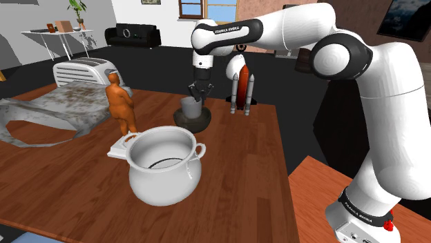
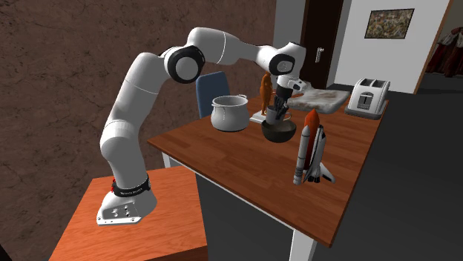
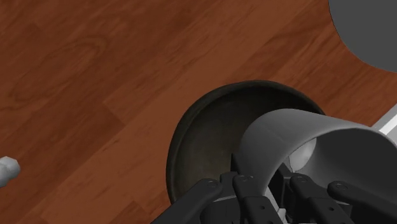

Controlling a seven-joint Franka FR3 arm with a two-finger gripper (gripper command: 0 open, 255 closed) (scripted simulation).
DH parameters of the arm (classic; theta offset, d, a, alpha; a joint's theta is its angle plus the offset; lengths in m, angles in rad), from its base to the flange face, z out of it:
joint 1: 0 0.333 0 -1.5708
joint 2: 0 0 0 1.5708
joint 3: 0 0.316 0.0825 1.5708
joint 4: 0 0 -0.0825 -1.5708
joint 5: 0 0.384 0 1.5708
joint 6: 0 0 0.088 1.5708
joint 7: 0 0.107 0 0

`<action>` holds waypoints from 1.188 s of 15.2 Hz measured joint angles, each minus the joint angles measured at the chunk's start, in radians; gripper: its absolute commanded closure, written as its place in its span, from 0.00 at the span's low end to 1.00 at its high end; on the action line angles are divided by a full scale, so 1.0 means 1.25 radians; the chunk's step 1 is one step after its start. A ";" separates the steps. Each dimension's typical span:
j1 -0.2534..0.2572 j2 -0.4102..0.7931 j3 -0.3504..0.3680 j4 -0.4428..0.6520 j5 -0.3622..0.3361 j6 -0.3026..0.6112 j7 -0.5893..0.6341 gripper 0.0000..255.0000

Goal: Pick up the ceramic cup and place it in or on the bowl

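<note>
Black gripper (image 1: pixel 198 96) narrowly pinches the grey cup (image 1: pixel 190 109) over the dark bowl (image 1: pixel 201 124).

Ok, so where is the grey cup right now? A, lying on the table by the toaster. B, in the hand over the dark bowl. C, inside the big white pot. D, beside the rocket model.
B: the hand clasps the grey cup by its wall, and the wrist view shows it over the dark bowl, above its hollow.

White arm (image 1: pixel 387 103), dk joints (image 1: pixel 252 31), blk claw (image 1: pixel 197 96).
</note>
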 measured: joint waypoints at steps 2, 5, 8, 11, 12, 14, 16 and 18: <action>0.000 0.000 0.000 0.000 0.000 0.000 0.000 0.00; 0.000 0.000 0.000 0.000 0.000 0.000 0.000 0.00; -0.001 0.000 0.000 0.012 0.000 -0.011 0.001 0.00; -0.008 0.022 -0.001 0.114 -0.002 -0.090 0.007 0.00; -0.010 0.020 -0.002 0.122 -0.002 -0.100 0.007 0.00; -0.010 0.018 -0.002 0.126 -0.002 -0.108 0.007 0.00; -0.011 0.017 -0.002 0.126 -0.002 -0.109 0.007 0.00; -0.011 0.017 -0.002 0.127 -0.002 -0.110 0.007 0.00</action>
